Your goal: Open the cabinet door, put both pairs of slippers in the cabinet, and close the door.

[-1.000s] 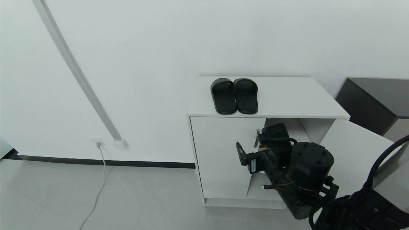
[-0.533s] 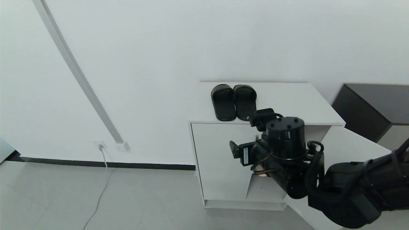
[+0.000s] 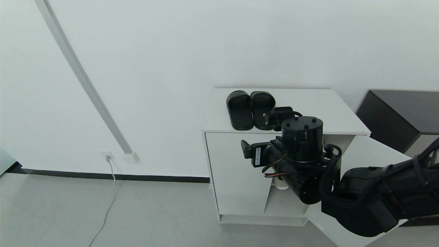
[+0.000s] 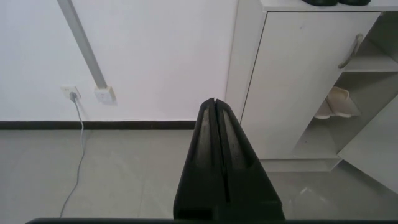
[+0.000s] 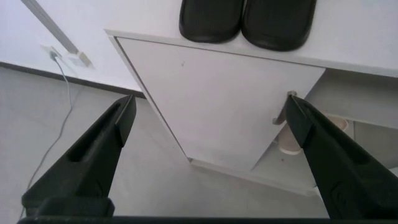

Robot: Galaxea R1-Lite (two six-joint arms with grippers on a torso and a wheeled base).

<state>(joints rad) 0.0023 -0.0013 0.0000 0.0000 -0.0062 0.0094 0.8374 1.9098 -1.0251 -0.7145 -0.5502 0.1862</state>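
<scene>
Cabinet top (image 3: 308, 103), right of centre in the head view, carries the black slippers (image 3: 251, 109), set side by side near its front left corner. Under it the left door (image 3: 236, 171) is shut, while the right door (image 3: 374, 151) stands swung out toward the lower right of the frame. The right arm (image 3: 301, 144) comes in from the lower right and crosses in front of the open half; its far end sits just beside the right-hand slipper, and whether they touch cannot be told. At the lower left a wall socket (image 3: 106, 155) feeds a grey cable (image 3: 109, 192) that trails onto the tiled floor, and a pale conduit (image 3: 79, 72) slants up the wall. A dark unit (image 3: 401, 109) stands at the right edge. In the left wrist view the left claw (image 4: 215, 106) is pinched together with nothing in it, hanging over the floor well apart from the cabinet; beyond it show the shut door's handle (image 4: 350, 51) and, in the open half, a beige slipper (image 4: 336, 102) lying on a shelf (image 4: 373, 65). In the right wrist view the right claw (image 5: 210, 102) is spread wide and holds nothing, facing the shut door below the black slippers, with one of its fingers (image 5: 317, 149) lined up close to the handle.
</scene>
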